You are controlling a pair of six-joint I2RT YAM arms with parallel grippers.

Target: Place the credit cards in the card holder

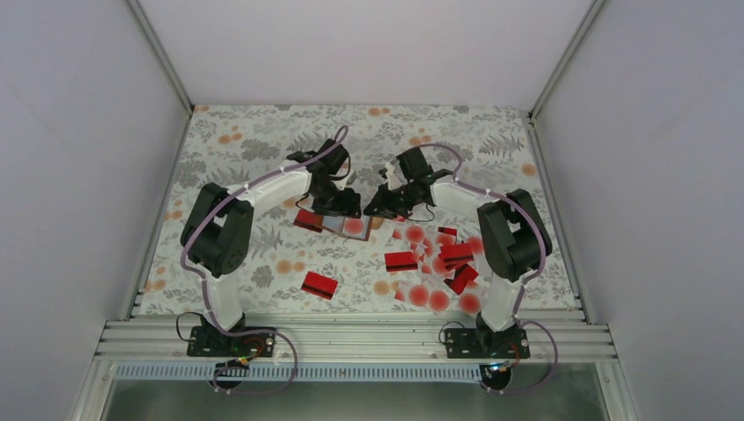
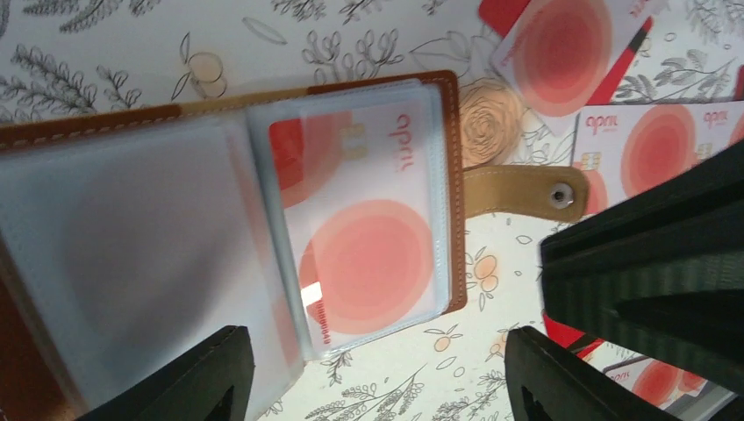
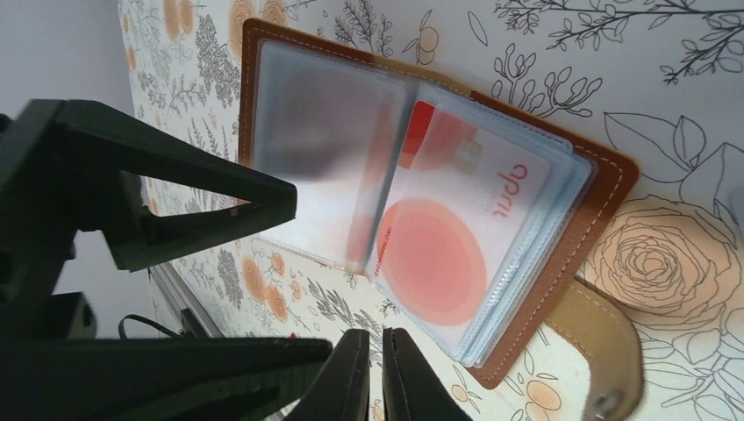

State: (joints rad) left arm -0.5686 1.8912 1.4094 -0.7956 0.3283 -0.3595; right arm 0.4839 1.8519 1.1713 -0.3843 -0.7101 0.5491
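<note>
Small brown leather folding card holder [image 1: 351, 225] lies open and flat on the floral-print surface [image 1: 254, 140], mid-surface between the two arms, clear plastic sleeves fanned out [image 2: 175, 254]. One whitish credit card with a big red dot [image 2: 368, 263] sits inside a sleeve on the strap side of the holder [image 3: 316, 149], also seen from the right wrist [image 3: 439, 246]. Tan snap strap [image 2: 526, 191] sticks out flat off the holder's edge. Left end effector [image 2: 386, 386] hangs over the holder, fingers spread wide, nothing between them. Right end effector [image 3: 377, 377] is just beside the holder's far right corner, fingers pressed together, nothing pinched that I can see. Loose pile of red and whitish credit cards [image 1: 439, 259] is spread on the surface in front of the right arm. Single glossy red card [image 1: 319, 284] lies apart, nearer the left arm's base.
</note>
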